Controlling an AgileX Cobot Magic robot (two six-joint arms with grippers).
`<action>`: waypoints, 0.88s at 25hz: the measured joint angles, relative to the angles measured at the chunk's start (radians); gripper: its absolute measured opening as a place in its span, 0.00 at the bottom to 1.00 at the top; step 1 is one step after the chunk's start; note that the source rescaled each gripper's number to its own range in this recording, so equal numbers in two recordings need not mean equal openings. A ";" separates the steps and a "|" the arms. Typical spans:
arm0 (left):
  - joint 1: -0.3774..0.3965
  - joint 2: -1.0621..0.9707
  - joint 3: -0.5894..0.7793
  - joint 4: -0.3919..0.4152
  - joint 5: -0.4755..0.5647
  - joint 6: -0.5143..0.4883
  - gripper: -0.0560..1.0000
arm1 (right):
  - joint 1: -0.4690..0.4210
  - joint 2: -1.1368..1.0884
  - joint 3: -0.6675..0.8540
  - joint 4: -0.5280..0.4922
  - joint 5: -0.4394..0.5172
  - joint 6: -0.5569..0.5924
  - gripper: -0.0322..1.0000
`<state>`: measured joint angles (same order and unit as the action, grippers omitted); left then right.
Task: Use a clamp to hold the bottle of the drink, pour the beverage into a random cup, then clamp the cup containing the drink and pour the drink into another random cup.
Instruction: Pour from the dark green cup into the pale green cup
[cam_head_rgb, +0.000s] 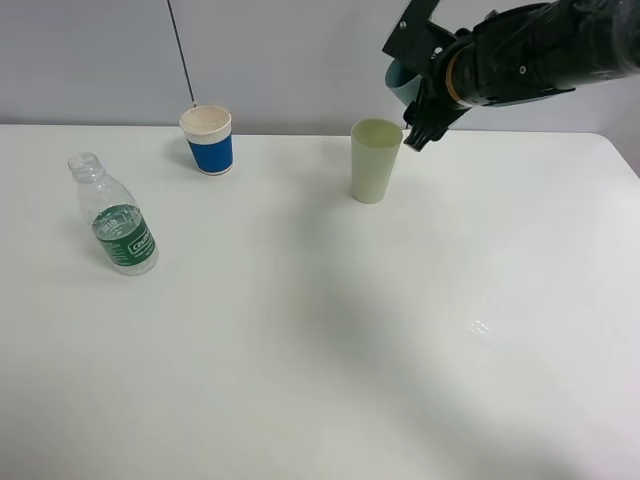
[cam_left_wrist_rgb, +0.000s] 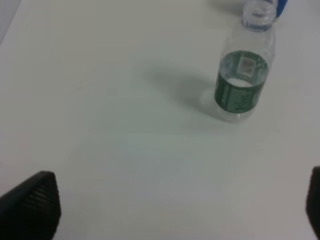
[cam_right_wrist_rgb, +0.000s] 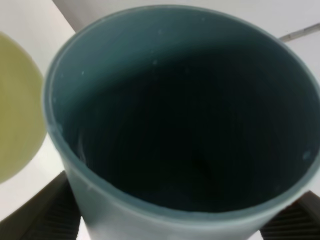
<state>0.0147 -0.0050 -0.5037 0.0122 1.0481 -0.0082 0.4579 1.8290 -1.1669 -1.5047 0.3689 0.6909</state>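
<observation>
Where the table (cam_head_rgb: 320, 380) lies nearest, it is bare white, nothing on it. Left hand (cam_left_wrist_rgb: 172, 205) is held high, fingers spread wide, holding nothing, well apart from the bottle. Next out, on the left: clear plastic bottle (cam_head_rgb: 117, 220) with a green label, upright on the table, cap off, neck open. Liquid level hard to read behind the label; some seems to sit low in the body. Further back on the left, a paper cup (cam_head_rgb: 208, 140) with a blue band, upright, contents not visible. Toward the far middle, a pale green cup (cam_head_rgb: 375, 160), upright on the table, apart from the paper cup. Farthest: right hand (cam_head_rgb: 415, 90) pressed onto a teal cup (cam_right_wrist_rgb: 180, 125), pinching its wall from both sides, the cup lifted clear of the table and tipped, its mouth near the green cup's rim and slightly above it. Inside of the teal cup is dark; cannot tell whether drink is in it, and no stream shows. Judgement: bottle stage looks finished, since the bottle is set down and free of any grip. Cup-to-cup pour is the step in hand, with the green cup as the likely receiver. Left to do: complete or confirm the pour, then set the teal cup down.
</observation>
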 joint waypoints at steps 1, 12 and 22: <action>0.000 0.000 0.000 0.000 0.000 0.000 1.00 | 0.001 0.000 0.000 -0.015 0.005 -0.006 0.05; 0.000 0.000 0.000 0.000 0.000 0.000 1.00 | 0.011 0.000 0.000 -0.085 0.046 -0.117 0.05; 0.000 0.000 0.000 0.000 0.000 0.000 1.00 | 0.012 0.000 0.000 -0.102 0.111 -0.229 0.05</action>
<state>0.0147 -0.0050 -0.5037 0.0122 1.0481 -0.0082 0.4699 1.8290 -1.1669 -1.6071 0.4799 0.4622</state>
